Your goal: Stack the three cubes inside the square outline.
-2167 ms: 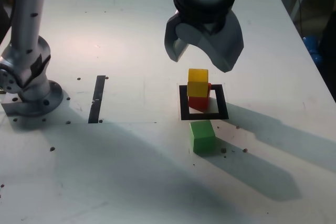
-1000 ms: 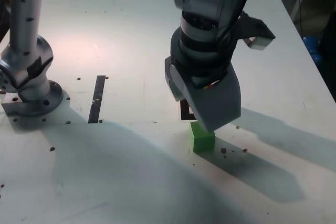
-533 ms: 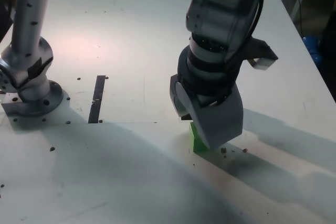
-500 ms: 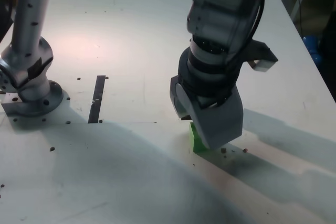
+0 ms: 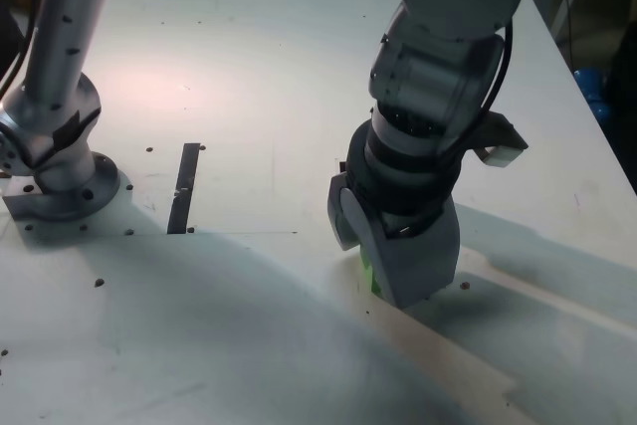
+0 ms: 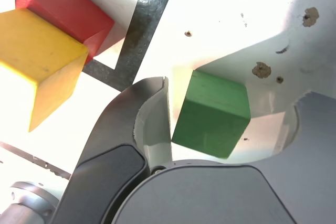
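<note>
Straddling the green cube (image 6: 215, 111) with well-parted jaws, gripping nothing; probably needing centring and squaring to its faces before closing. Sitting just outside the square outline (image 6: 137, 32), near the yellow cube (image 6: 42, 45) atop the red cube (image 6: 68, 11); likely calling for lifting straight up, clearing that stack.

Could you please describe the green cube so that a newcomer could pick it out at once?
On the white table, find the black square outline holding the red cube. Just outside that border, between the fingers of the end effector, sits the green cube. Unlike the stacked red and yellow cubes, it stands alone.
</note>
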Controlling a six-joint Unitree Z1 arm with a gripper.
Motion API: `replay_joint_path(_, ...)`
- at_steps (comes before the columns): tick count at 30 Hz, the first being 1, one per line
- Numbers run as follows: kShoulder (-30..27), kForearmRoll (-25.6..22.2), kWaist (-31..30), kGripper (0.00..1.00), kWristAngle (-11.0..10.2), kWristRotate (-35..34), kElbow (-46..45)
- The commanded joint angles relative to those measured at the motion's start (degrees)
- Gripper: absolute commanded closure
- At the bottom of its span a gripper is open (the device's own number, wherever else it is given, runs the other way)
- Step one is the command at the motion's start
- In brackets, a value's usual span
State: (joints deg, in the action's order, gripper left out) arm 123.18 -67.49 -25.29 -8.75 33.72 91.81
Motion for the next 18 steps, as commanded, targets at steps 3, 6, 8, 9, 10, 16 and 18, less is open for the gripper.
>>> replay_joint_path(3, 0.54, 0.71, -0.03, 0.62, -0.06, -0.14, -0.07)
replay_joint_path(6, 0.62, 0.96, -0.03, 0.69, -0.03, -0.14, -0.15)
replay_joint_path(8, 0.68, 1.02, -0.03, 0.70, -0.02, -0.14, -0.20)
replay_joint_path(9, 0.71, 1.04, -0.03, 0.70, -0.01, -0.14, -0.23)
replay_joint_path(10, 0.75, 1.05, -0.03, 0.70, 0.01, -0.14, -0.25)
replay_joint_path(16, 0.83, 1.10, -0.03, 0.70, 0.05, -0.14, -0.21)
replay_joint_path(18, 0.82, 1.06, -0.03, 0.70, 0.05, -0.14, -0.09)
